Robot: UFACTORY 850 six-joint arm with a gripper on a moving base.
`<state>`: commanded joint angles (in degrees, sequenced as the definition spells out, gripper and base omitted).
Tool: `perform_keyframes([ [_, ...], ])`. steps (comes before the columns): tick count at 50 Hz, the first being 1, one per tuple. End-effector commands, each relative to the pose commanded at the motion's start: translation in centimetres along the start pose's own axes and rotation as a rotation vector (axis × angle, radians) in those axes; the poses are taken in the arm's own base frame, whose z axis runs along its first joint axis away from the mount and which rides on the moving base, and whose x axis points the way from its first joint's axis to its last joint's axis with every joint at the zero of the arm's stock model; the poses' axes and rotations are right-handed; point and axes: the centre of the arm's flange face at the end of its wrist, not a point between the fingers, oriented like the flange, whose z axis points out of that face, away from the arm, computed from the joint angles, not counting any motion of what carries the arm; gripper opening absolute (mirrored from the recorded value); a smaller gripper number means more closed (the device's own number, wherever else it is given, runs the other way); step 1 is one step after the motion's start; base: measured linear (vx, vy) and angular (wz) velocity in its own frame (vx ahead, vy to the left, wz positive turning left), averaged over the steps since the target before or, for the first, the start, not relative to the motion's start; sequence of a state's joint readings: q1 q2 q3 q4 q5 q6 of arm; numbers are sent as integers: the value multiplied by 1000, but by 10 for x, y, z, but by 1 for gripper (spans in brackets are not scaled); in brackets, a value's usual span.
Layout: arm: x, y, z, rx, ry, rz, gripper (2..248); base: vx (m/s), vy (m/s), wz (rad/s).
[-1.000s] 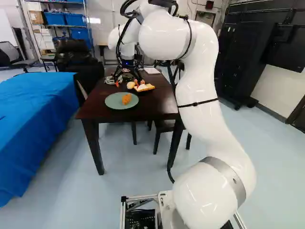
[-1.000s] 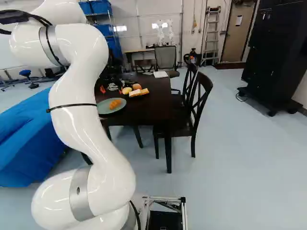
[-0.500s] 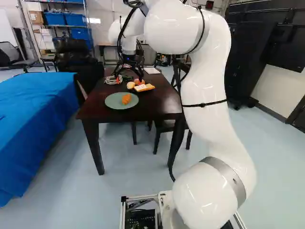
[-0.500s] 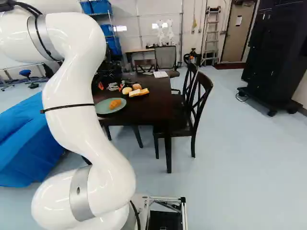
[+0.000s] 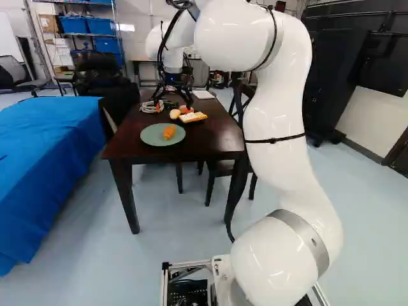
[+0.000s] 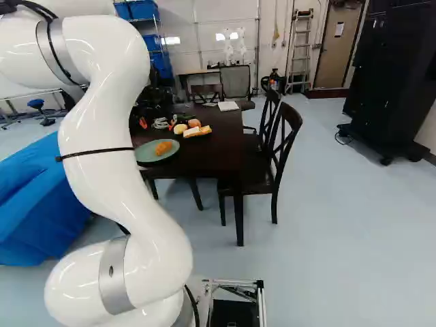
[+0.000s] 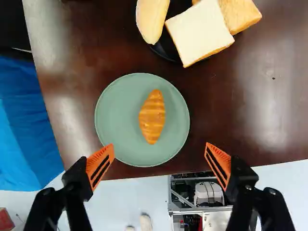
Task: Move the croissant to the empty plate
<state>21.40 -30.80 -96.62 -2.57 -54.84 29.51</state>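
My gripper point(image 5: 172, 107) hangs over the far part of the table in the left base view. In the wrist view the gripper point(image 7: 159, 150) is open, its orange-padded fingers wide apart with nothing between them. The croissant point(image 7: 152, 117) lies on the green plate point(image 7: 115, 130), near its middle and ahead of the fingers, touched by neither. Beyond the green plate stands a dark plate point(image 7: 163, 51) holding bread pieces. The croissant point(image 6: 163, 147) also shows on its plate in the right base view.
The dark table point(image 5: 210, 140) bears a pale roll point(image 7: 152, 19), a white-faced slice point(image 7: 199, 31), coiled cable point(image 5: 152, 107) and papers point(image 5: 203, 94) farther back. A blue-covered surface point(image 5: 44, 159) stands to its left, and chairs point(image 6: 279, 150) line its right side.
My arm's upper part has drawn back toward the base, and the gripper has risen slightly above the table. The croissant and plates have not moved; the base is still.
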Motion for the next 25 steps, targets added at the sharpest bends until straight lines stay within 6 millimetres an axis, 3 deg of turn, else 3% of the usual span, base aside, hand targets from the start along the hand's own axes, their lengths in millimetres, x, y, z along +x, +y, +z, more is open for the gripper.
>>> perform_keyframes([
  [25, -1, 3, 1, 5, 10, -2, 247, 0, 0, 0],
])
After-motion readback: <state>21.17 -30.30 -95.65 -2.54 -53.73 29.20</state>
